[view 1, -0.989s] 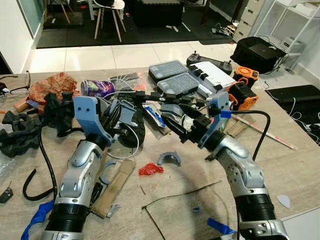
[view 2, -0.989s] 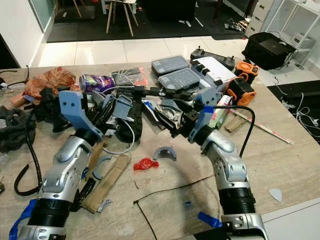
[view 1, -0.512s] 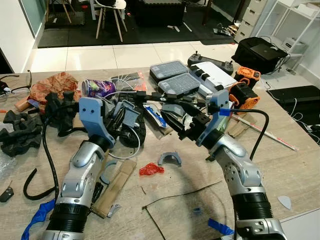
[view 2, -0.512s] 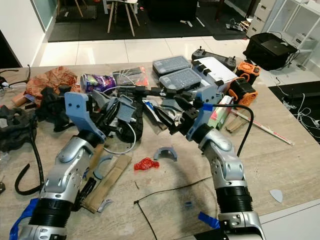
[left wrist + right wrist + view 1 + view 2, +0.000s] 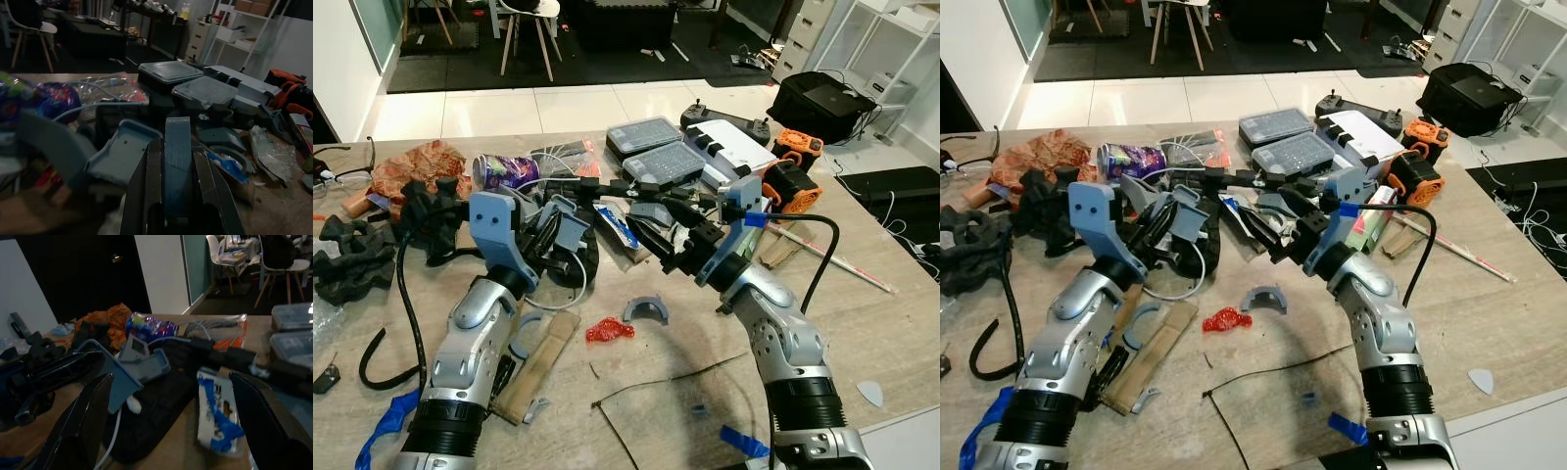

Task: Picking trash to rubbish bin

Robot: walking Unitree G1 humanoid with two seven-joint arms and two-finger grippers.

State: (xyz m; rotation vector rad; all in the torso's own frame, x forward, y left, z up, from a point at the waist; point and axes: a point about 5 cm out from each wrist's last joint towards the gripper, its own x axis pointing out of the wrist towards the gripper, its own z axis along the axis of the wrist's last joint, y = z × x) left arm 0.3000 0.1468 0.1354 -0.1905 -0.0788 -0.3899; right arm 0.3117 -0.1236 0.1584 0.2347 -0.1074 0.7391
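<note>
No text, label, brand, number or sign can be read anywhere in these pictures. The purple printed drink can on the worktop, beyond the left tool (image 5: 570,213), carries a pattern too small and blurred to make out. The blue-and-white packet (image 5: 215,410) lying between the fingers (image 5: 80,421) of the right tool shows printed shapes, but no letters can be told apart in the dim wrist view.
</note>
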